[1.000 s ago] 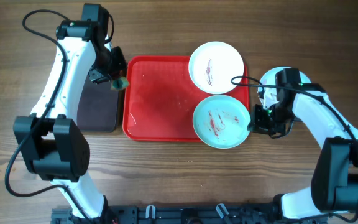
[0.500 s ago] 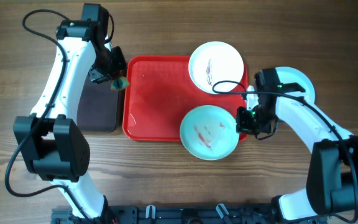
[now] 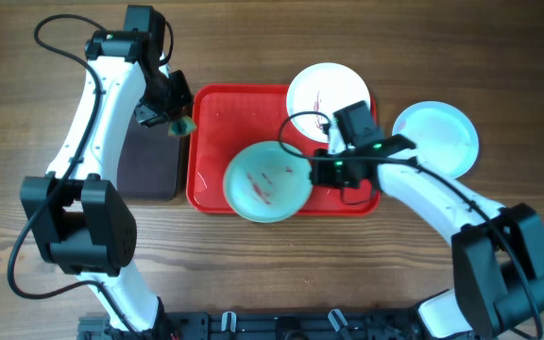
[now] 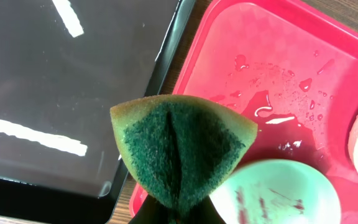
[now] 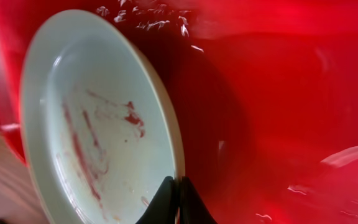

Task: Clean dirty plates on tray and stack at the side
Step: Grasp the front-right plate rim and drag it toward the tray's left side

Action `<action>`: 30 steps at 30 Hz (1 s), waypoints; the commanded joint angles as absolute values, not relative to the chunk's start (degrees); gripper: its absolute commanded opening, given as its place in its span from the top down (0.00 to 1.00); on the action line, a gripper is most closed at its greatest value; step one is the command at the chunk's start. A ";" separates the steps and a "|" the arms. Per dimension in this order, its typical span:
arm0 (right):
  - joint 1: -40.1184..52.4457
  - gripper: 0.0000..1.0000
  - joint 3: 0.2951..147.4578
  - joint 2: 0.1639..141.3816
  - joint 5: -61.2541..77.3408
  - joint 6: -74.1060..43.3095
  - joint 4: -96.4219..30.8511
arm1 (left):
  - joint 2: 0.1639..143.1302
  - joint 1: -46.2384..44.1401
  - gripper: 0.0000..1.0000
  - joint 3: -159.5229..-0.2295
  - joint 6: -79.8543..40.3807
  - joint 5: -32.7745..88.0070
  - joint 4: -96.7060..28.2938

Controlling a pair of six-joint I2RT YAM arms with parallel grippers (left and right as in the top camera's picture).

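Note:
A mint plate [image 3: 266,181] with dark red smears sits over the red tray's [image 3: 215,142] front edge. My right gripper [image 3: 317,170] is shut on its right rim; the wrist view shows the fingers [image 5: 178,199] pinching the plate [image 5: 98,143]. A white smeared plate [image 3: 329,100] lies at the tray's far right corner. A second mint plate [image 3: 435,138] lies on the table to the right of the tray. My left gripper [image 3: 173,123] is shut on a green sponge [image 4: 182,146] above the tray's far left corner [image 4: 229,68].
A black tray [image 3: 146,165] lies left of the red tray, also seen in the left wrist view [image 4: 61,93]. Water droplets [image 4: 272,112] wet the red tray. Wooden table [image 3: 272,274] all round.
My right gripper has dragged the smeared mint plate leftwards along the tray's front, from its right end to the middle. The left arm has not moved.

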State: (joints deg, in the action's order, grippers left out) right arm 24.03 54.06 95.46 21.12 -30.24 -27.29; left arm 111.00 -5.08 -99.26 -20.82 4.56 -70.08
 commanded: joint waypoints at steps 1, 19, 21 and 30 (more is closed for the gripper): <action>28.53 0.96 53.89 95.42 15.44 -39.72 -23.27 | 109.93 -5.10 0.96 -99.22 -20.36 5.06 -69.89; 31.77 0.79 53.89 99.22 10.57 -40.51 -15.66 | 109.93 -5.10 0.96 -99.22 -20.34 5.08 -69.91; 31.77 0.76 53.89 99.22 11.40 -40.66 -16.23 | 109.93 -5.10 0.96 -99.22 -20.36 5.08 -69.91; 32.62 0.74 53.87 99.24 15.00 -44.03 -21.45 | 109.93 -5.10 0.96 -99.22 -20.34 5.08 -69.76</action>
